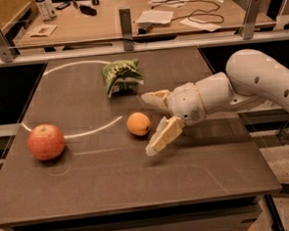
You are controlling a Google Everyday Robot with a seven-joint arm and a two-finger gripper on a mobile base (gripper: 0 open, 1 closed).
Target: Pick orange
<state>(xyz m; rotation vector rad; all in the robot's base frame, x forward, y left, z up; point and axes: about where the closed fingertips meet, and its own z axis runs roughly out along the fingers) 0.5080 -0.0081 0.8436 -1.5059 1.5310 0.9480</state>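
Note:
The orange [138,123] is small, round and smooth and lies near the middle of the dark table [114,183]. My gripper [151,122] comes in from the right on a white arm and is open. One finger [154,97] is behind and right of the orange, the other [163,136] is in front and right of it. The fingertips sit just right of the orange, not touching it.
A larger red apple [46,141] lies at the table's left side. A crumpled green bag [121,76] lies behind the orange. A white curved line [86,131] marks the tabletop. A wooden desk [104,22] with papers and cables stands behind a metal rail.

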